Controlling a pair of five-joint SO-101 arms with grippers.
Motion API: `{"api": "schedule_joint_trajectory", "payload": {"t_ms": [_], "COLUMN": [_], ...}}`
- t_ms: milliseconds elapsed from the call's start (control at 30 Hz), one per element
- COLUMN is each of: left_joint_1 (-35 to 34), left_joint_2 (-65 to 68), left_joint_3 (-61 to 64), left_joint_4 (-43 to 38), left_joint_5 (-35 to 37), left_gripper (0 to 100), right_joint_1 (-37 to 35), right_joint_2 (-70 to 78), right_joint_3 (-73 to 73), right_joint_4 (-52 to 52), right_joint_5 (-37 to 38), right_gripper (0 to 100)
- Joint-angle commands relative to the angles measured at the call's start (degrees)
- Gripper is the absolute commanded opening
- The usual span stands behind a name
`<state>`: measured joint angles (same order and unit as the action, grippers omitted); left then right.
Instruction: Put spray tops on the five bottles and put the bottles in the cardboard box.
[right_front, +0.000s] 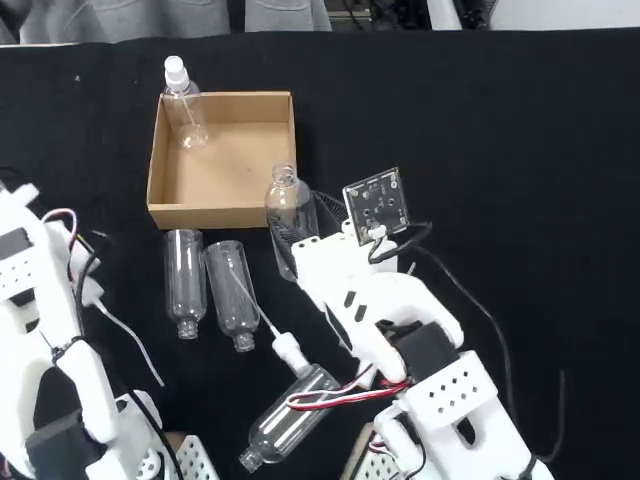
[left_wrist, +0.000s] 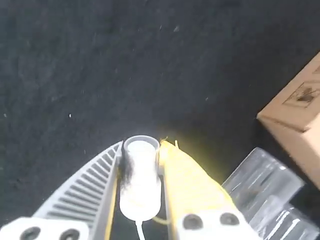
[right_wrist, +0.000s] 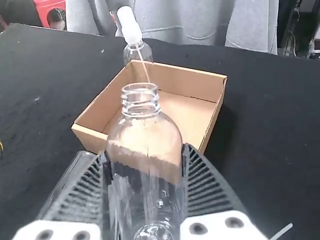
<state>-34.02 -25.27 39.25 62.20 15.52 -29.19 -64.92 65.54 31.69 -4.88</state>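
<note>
On the black surface (right_front: 500, 150), the cardboard box (right_front: 222, 214) sits open with one finished bottle (right_front: 183, 110) standing in its far left corner, spray top already on. Just outside the box's near right corner, the right tool (right_wrist: 145, 155) is clenched around the body of an uncapped bottle (right_wrist: 142, 135), holding it upright with the neck open to the air. Two more bare bottles (right_front: 185, 280) lie side by side in front of the box, necks pointing away from it. A fifth bottle (right_front: 290, 415) lies close to the right arm's base, and a loose spray top (right_front: 290, 350) with its long dip tube rests on the surface just beside it. Off to the left, the left tool (left_wrist: 142, 145) grips a white spray top (left_wrist: 140, 175) between its fingers, with its thin tube trailing back toward the wrist.

The step in hand appears to be joining this spray top to the held bottle. To do it well, the right arm should keep the bottle steady and vertical while the left brings the top over the neck. The tube's free end must enter the opening first; since it is thin and likely flexible, a slow, centred descent should keep it from catching on the rim. Only once the cap sits square on the threads should it be pressed or turned home. The bottle can then be set in the box beside the first.
</note>
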Motion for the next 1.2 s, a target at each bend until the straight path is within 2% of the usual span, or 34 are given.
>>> {"api": "schedule_joint_trajectory", "payload": {"t_ms": [0,700,900,1167], "left_joint_1": [-0.13,-0.04,-0.04,0.40], "left_joint_2": [-2.64,-2.64,-2.64,-2.64], "left_joint_3": [-6.99,-22.55,-27.12,-30.64], "left_joint_4": [0.35,0.35,0.35,0.44], "left_joint_5": [0.44,19.43,24.88,28.22], "left_gripper": [3,3,3,3], "right_joint_1": [-1.05,-1.05,-1.05,-1.05], "right_joint_2": [-2.33,-2.24,-2.24,-2.24], "right_joint_3": [-0.22,1.27,6.29,8.13], "right_joint_4": [-1.58,-3.69,-11.60,-15.30], "right_joint_5": [0.70,0.88,9.23,10.64], "right_gripper": [1.1,1.1,1.1,1.1]}}
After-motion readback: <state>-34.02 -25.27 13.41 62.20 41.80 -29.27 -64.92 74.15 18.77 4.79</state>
